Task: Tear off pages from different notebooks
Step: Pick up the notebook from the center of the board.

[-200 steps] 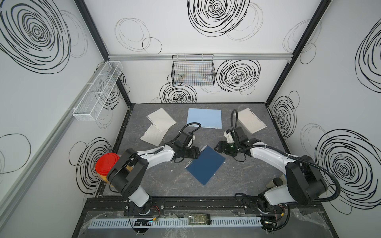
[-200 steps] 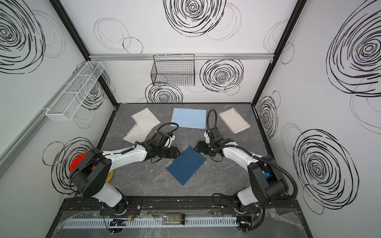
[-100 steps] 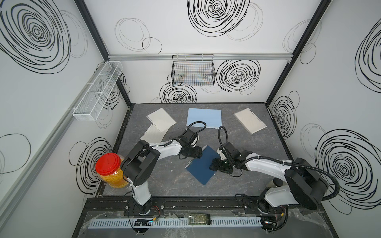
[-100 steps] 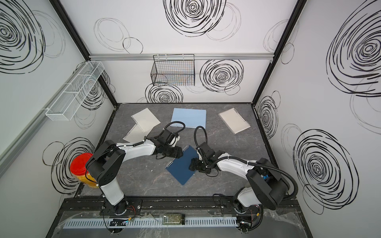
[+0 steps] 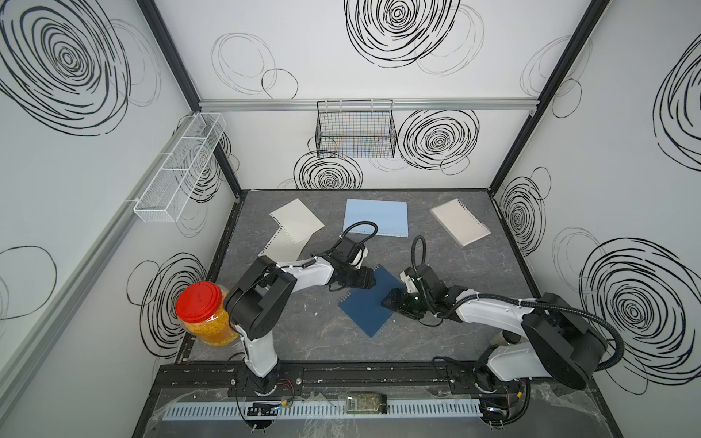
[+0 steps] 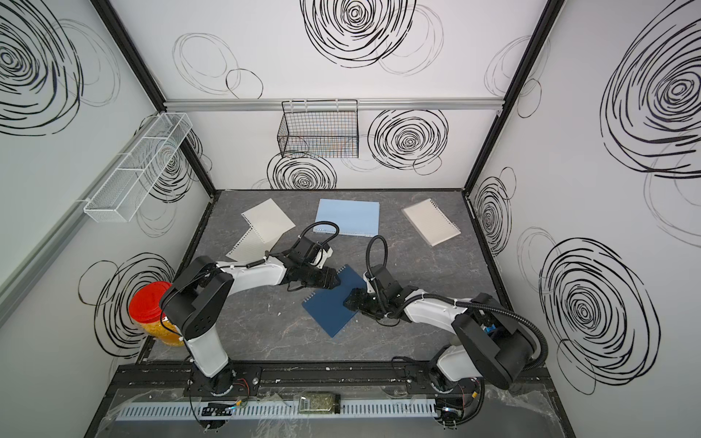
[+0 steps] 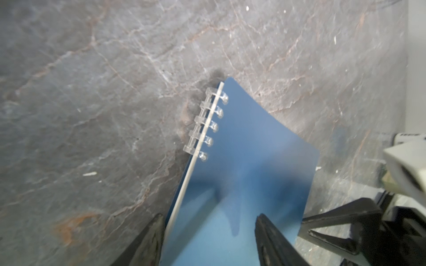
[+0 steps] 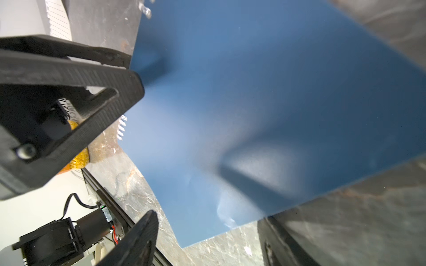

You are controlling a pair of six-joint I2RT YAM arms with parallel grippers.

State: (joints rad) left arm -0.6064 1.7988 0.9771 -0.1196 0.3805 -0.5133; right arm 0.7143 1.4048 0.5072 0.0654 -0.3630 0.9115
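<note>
Mid-table over navy notebook (image 5: 368, 308), L gripper (image 7: 209, 218) & R gripper (image 8: 205, 222) both spread, gripping nothing (lined page (image 8: 57, 21) shows in right wrist view, not left wrist).

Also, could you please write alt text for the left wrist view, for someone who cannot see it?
A dark navy notebook with clear binding rings lies on a grey marbled table. The left gripper holds its two black fingers apart over one end of the notebook; the right gripper is partly in view beside it.
</note>
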